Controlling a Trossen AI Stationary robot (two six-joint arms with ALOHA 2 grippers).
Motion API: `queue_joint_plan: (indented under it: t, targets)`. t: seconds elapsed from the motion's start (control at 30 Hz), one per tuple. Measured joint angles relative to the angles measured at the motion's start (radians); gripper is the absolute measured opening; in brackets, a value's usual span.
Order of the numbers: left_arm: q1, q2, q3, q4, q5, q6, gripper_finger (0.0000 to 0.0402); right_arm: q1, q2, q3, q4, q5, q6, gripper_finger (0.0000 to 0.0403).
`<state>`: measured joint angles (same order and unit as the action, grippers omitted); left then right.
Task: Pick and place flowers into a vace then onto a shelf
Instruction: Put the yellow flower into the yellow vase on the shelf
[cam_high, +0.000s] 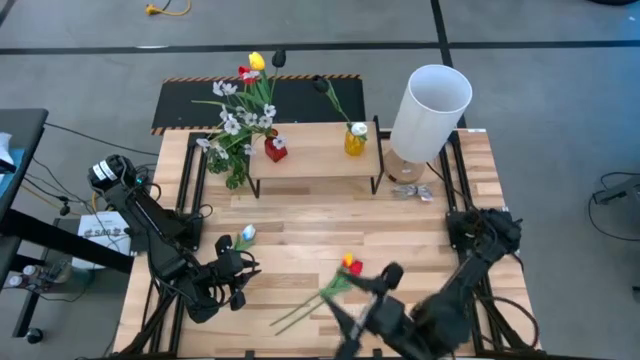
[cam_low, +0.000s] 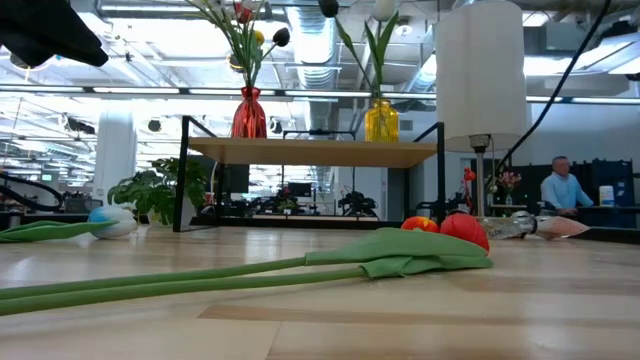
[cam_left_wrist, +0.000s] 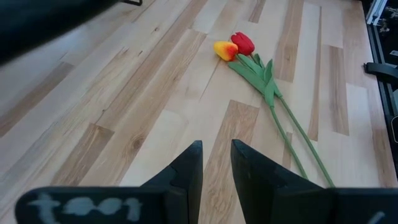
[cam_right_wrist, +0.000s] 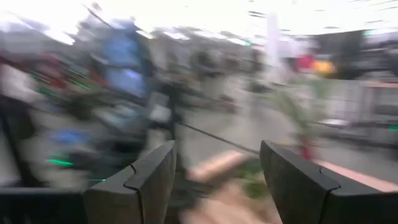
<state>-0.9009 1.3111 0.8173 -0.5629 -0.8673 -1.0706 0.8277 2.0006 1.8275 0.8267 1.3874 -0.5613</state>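
Observation:
Two tulips, one red and one orange-yellow (cam_high: 349, 265), lie flat on the table with green stems running toward the near edge (cam_left_wrist: 273, 102) (cam_low: 440, 226). A white tulip (cam_high: 246, 235) lies by the left arm (cam_low: 110, 222). On the shelf (cam_high: 315, 160) stand a red vase (cam_high: 275, 150) full of flowers and a yellow vase (cam_high: 355, 140) with a black and a white tulip. My left gripper (cam_high: 243, 287) (cam_left_wrist: 216, 171) hovers left of the two stems, slightly open and empty. My right gripper (cam_high: 345, 322) (cam_right_wrist: 217, 180), open and empty, hangs high above the table.
A tall white lampshade (cam_high: 430, 108) stands at the shelf's right end, with a crumpled clear wrapper (cam_high: 410, 192) at its foot. A bushy green sprig (cam_high: 237, 172) hangs at the shelf's left end. A person (cam_low: 560, 188) sits far behind the table.

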Motion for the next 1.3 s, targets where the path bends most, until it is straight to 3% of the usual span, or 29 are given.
queue_joint_plan:
  t: [0.07,0.2,0.37,0.47,0.57,0.67,0.8,1.03,1.1,1.3]
  targets:
    - [0.001,0.000,0.000,0.000,0.000,-0.001,0.0071,0.026,0.000,0.000,-0.046,-0.134,0.110,0.0226]
    - [0.005,0.000,0.000,0.001,0.010,-0.009,0.0071,0.034,0.000,0.000,-0.216,-0.498,0.383,0.0226]
    - [0.006,0.000,0.000,0.001,0.013,-0.035,0.0071,0.004,0.000,0.000,-0.487,-0.941,0.826,0.0226]
    - [0.006,0.000,0.000,0.001,0.024,-0.038,0.0071,-0.008,0.000,0.000,-0.744,-1.127,1.157,0.0226]
    - [0.006,0.000,0.000,0.001,0.068,-0.054,0.0071,-0.002,0.000,0.000,-1.028,-1.243,1.466,0.0226]
    - [0.006,0.000,0.000,0.000,0.135,-0.090,0.0071,0.026,0.000,0.000,-1.293,-1.260,1.757,0.0226]
    - [0.006,0.000,0.000,0.000,0.210,-0.137,0.0071,0.083,0.000,0.000,-1.526,-1.196,2.152,0.0226]
    - [0.005,0.000,0.000,0.000,0.235,-0.174,0.0071,0.199,0.034,-0.001,-1.777,-0.779,2.731,0.0226]
    - [0.006,0.000,0.000,-0.002,0.246,-0.174,0.0071,0.196,0.064,0.003,-1.760,-0.720,2.798,0.0226]
    - [0.005,0.001,0.000,-0.004,0.336,-0.110,0.0071,0.083,0.176,-0.002,-1.608,-0.722,2.798,0.0213]
